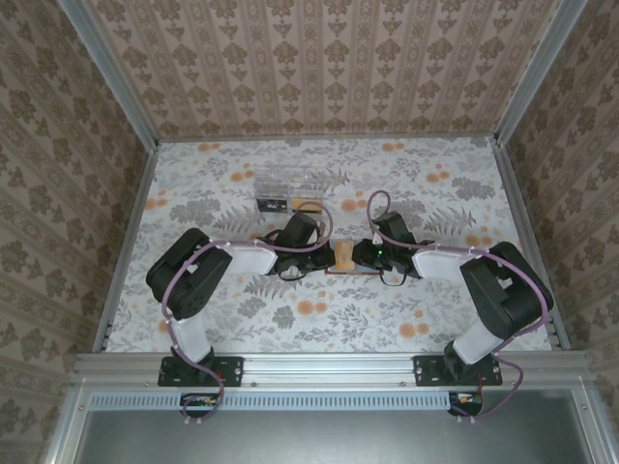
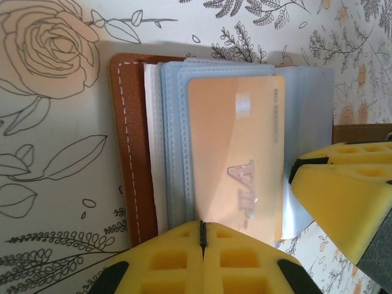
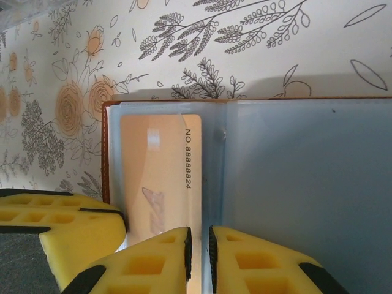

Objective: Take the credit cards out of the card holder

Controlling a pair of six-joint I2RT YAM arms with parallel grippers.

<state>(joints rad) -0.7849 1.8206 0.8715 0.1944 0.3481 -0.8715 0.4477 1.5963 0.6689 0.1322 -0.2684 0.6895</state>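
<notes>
On the left tool [image 2: 202, 236]: closed fully, yellow pads [image 2: 239, 257] pressed flat against each other, tips at one long edge of the orange card [image 2: 236, 141]. On the right tool [image 3: 199, 251]: pads part open, a small clear gap between them, placed at the other long edge of the same card, beside a fold of clear sleeve. Not gripping the sleeve, just slightly apart. Both tools tip to tip over the holder, with very little free room between them.

Under them, the card holder [image 2: 125, 153]: lying open and flat, about the middle of the bench [image 1: 435, 309], a little nearer to the near edge than to the far one. Brown stitched rim along one side, then a stack of clear sleeves [image 2: 174, 141] with stepped edges, then the card on top, seemingly inside the upper sleeve, "VIP" and a printed number readable. On the other side, the blue-grey inner face [image 3: 306, 184] spread wide, with the brown rim as a thin line at its border.

Around the holder: bare flowered surface just outside the brown rim. Toward the far edge, left of the middle, a clear plastic box [image 1: 287, 184], well apart from the holder. Wide free surface toward the right edge and the far right corner. Near the near corners, the left arm [image 1: 193, 275] and the right arm [image 1: 498, 285], elbows bent out toward the side edges.
</notes>
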